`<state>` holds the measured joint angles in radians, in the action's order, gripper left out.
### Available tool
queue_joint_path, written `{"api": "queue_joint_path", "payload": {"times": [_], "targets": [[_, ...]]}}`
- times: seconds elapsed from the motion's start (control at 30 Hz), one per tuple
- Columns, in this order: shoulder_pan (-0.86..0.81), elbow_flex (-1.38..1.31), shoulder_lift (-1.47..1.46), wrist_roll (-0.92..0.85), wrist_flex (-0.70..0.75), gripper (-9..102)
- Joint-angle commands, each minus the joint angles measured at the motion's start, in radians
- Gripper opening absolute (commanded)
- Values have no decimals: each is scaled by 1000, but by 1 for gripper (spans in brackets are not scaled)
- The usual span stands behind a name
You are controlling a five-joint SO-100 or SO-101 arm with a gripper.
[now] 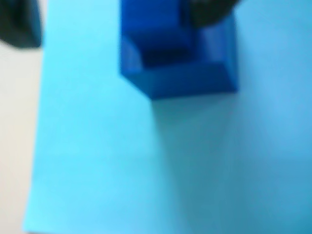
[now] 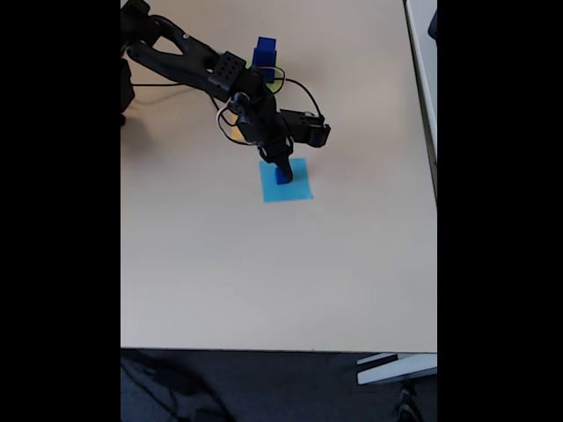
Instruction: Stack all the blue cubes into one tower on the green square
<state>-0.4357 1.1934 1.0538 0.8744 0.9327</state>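
Wrist view is blurry. A blue cube (image 1: 183,73) sits top centre of frame on the light blue square (image 1: 97,146), with what looks like a smaller blue cube (image 1: 151,19) on top of it, though the blur makes that uncertain. Dark gripper parts show at the top edge: one blob at upper left, another at upper right overlapping the cube's top corner. Can't tell whether the gripper (image 1: 122,19) is clenched on anything or released.

Fixed view: the arm (image 2: 202,66) reaches from upper left of frame down toward centre, and the gripper (image 2: 281,167) points down onto the light blue square (image 2: 295,189), which lies on the beige table (image 2: 264,281) just above frame centre. A small blue cube (image 2: 282,176) is right at the fingertips, near the upper edge of that square. Contact unclear at this resolution.

Further up, behind the arm, a stack of blue cubes (image 2: 265,53) stands upper centre, with a sliver of the green square (image 2: 276,85) showing beneath it, mostly hidden by the arm and cables.
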Motion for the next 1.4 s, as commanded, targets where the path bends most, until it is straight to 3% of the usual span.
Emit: {"api": "queue_joint_path", "payload": {"times": [0.0,1.37], "targets": [[3,-32,15,8,-2,14],[11,-26,-3,20,-5,6]]}}
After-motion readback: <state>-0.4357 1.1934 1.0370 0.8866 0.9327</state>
